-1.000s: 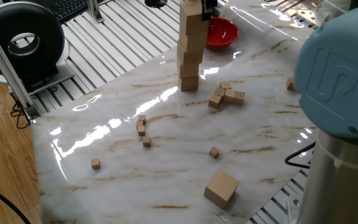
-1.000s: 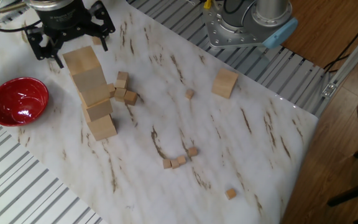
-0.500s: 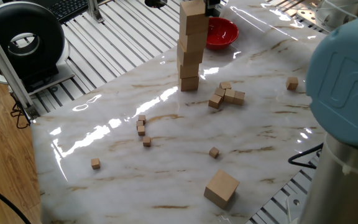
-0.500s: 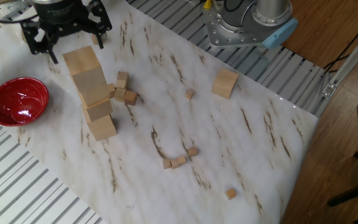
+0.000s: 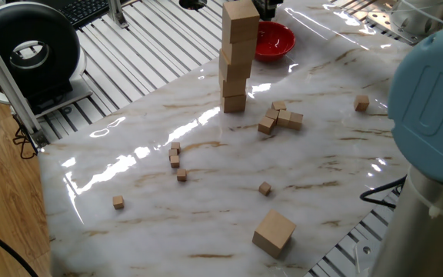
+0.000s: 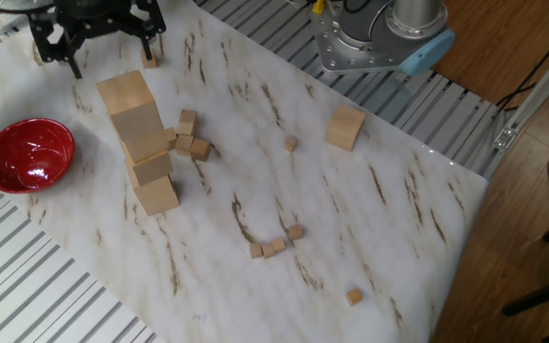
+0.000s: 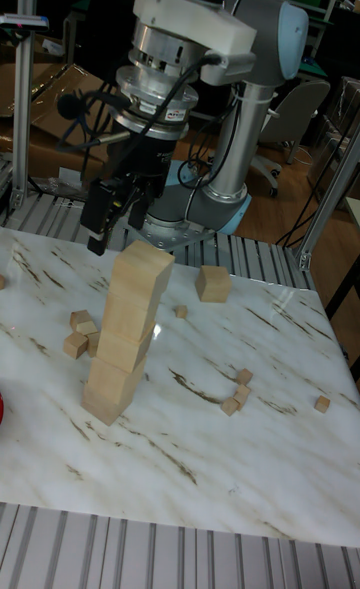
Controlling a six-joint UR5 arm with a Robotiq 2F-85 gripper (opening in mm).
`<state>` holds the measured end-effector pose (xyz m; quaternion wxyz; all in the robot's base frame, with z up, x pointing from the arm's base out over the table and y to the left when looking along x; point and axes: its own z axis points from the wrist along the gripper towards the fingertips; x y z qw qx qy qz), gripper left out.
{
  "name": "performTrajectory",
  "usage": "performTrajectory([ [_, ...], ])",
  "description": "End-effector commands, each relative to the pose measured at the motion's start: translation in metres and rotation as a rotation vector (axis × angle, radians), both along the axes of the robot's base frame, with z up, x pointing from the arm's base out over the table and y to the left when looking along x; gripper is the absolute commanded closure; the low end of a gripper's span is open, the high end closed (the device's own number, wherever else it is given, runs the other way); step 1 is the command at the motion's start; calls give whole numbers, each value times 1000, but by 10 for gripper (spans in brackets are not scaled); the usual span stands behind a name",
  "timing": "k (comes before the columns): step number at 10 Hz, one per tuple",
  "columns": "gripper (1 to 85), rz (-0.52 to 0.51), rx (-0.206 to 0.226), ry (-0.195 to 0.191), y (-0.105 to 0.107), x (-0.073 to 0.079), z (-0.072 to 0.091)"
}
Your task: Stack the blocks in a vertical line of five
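Tower of large plain light-tan wooden cubes stands at the far side of the white marble-patterned table, just near of a glossy red bowl. The cubes sit one on another but not squarely: the tall fixed view shows the tower leaning, its upper cubes stepped to the right of the lower ones. The other fixed view, looking down from above, shows the same tower as a staggered fan of tops beside the bowl. The exact number of cubes in the tower is hard to settle from any one view.

One more large tan cube lies alone at the near edge of the table, well apart from the tower. It also shows in the other fixed view and in the tall view.

The black two-finger gripper hangs off to the side of the top cube with its fingers spread wide and nothing between them. The tall view shows the gripper behind and to the left of the top cube under the arm's wrist. One fixed view catches only a dark scrap of it at the top edge.

Tiny wooden cubes are scattered about: a small cluster to the right of the tower's foot, and a short row of three near the middle of the table.
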<state>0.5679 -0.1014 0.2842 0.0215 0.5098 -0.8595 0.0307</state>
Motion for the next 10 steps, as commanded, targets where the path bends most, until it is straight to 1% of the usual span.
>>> performTrajectory([
  [1, 7, -5, 14, -3, -2, -4, 0],
  [2, 7, -2, 8, -6, -4, -3, 0],
  [4, 7, -2, 17, -7, -2, -3, 0],
  [6, 7, -1, 14, -7, -3, -3, 0],
  [7, 7, -4, 23, -7, -1, -4, 0],
  [10, 7, 1, 17, -12, -4, -3, 0],
])
